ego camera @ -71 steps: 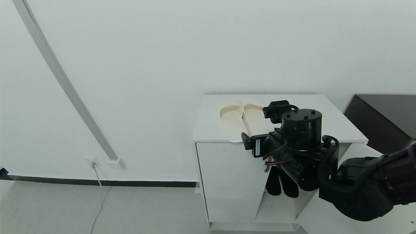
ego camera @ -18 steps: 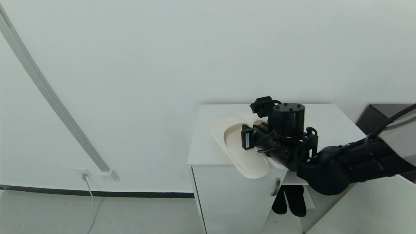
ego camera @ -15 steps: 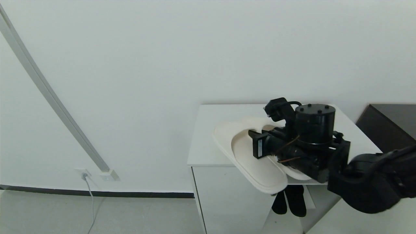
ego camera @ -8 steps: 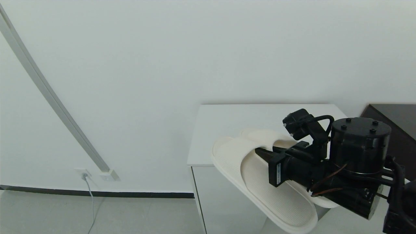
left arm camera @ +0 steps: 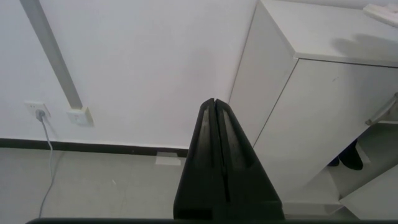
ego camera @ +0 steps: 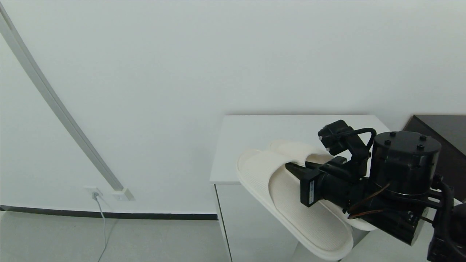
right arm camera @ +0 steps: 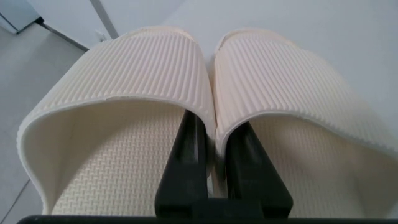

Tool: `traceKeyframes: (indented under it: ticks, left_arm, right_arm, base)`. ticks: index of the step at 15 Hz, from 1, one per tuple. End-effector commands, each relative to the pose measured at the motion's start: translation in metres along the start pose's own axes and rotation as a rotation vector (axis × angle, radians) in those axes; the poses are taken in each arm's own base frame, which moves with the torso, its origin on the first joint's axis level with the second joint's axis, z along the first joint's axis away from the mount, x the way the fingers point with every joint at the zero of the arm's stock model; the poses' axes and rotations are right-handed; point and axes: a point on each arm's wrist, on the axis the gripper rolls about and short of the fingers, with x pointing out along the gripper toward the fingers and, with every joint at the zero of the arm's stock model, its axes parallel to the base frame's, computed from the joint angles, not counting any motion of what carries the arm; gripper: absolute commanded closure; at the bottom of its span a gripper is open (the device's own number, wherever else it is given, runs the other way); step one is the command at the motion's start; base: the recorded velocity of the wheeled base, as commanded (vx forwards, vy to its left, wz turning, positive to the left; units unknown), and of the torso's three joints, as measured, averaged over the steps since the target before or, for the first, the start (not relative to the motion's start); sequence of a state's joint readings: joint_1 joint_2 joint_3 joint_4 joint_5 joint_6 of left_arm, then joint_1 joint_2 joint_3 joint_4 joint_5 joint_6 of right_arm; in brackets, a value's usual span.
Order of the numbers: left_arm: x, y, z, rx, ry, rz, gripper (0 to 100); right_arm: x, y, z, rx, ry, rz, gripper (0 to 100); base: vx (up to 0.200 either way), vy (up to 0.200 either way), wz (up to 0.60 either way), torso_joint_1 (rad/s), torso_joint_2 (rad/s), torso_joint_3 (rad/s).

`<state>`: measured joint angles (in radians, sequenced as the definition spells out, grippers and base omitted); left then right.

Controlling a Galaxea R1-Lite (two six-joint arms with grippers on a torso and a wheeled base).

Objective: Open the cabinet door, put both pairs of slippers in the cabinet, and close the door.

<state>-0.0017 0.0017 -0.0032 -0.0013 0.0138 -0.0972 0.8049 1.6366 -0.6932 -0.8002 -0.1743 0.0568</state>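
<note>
Right gripper (ego camera: 293, 168) pinches the cream slippers (ego camera: 302, 211) by their adjoining strap walls. The pair is tilted in the air at the cabinet (ego camera: 255, 145) top's front edge. Left gripper (left arm camera: 214, 124) is pressed together and empty. Black slippers (left arm camera: 351, 157) sit inside the cabinet.

A boxy white cabinet (ego camera: 255, 145) stood tight against the plain white wall (ego camera: 182, 54) — free room lay over the grey floor (ego camera: 54, 236).

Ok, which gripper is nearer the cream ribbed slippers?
Right. The right gripper is clamped on the cream ribbed slippers, one finger inside each; the left gripper hangs apart, out beside the white cabinet.
</note>
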Motion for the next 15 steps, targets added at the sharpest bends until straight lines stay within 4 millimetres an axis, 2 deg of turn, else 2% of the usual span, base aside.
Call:
traceKeyframes:
  ticks: [1, 8, 15]
  left_arm:
    - [0.0001, 0.0, 0.0, 0.001, 0.001, 0.0, 100]
    - [0.0001, 0.0, 0.0, 0.002, 0.001, -0.001, 100]
    - [0.0001, 0.0, 0.0, 0.002, 0.001, -0.001, 100]
  right_arm:
    - [0.003, 0.0004, -0.0039, -0.003, 0.015, 0.001, 100]
    - [0.0052, -0.0003, -0.0074, 0.0, 0.027, -0.005, 100]
    - [0.0076, 0.0, -0.0102, 0.0, 0.03, -0.003, 100]
  base:
    - [-0.2, 0.0, 0.0, 0.017, 0.01, 0.007]
    - [-0.2, 0.0, 0.0, -0.005, 0.0, 0.002]
    - [0.0, 0.0, 0.0, 0.0, 0.0, 0.0]
